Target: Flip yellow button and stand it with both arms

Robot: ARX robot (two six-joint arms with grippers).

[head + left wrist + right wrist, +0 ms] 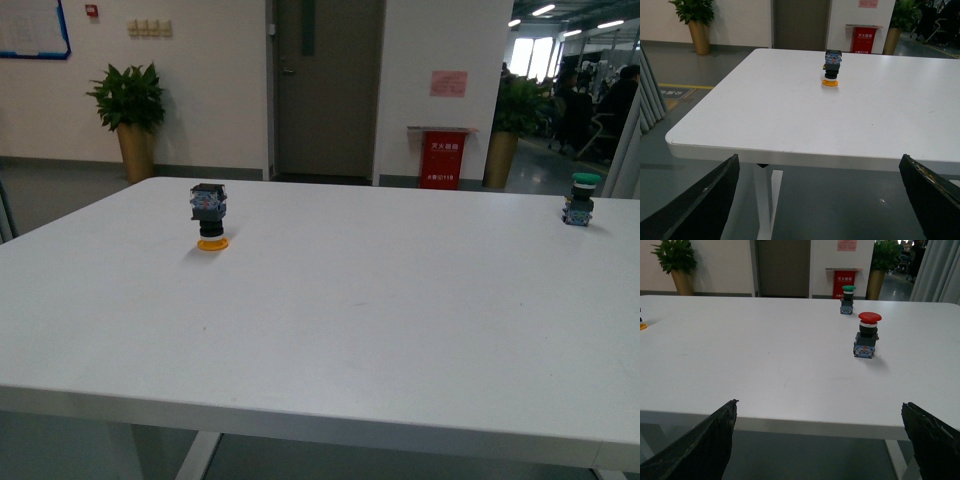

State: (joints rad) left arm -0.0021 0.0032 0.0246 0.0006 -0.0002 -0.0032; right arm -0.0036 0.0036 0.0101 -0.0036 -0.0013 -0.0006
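Yellow button (pixel 210 215) stands upside down on the table (pixel 350 320), its flat orange-yellow cap pressed to the white top and its boxy black base with blue-white parts pointing up. It sits toward the table's far left part, well in from the edges. A green-capped button (pixel 582 198) stands the right way up near the table's far right edge. The right wrist view also shows a red-capped button (pixel 867 335), upright too, nearer the table's front edge than the green one.

Neither arm shows in the front view. The left gripper (pixel 818 157) hangs off the table, short of its near edge, with its two dark fingers (pixel 700 210) spread wide and nothing between them. The right gripper (pixel 818 404) is the same: wide apart, empty, short of the table's near edge and well apart from the yellow button.

The flip has not begun, so the risks lie in the first contact. Balanced on its cap with the heavy base on top, the button looks easy to topple. A finger that brushes the base before closing could knock it over, and the round cap could then roll across the table. A grip on the narrow black neck may slip, and a grip on the cap leaves little to hold. Passing it between the two grippers is probably the weakest point: if one lets go before the other has a firm hold, the button drops. Reaching for the green or red one by mistake is a further hazard.
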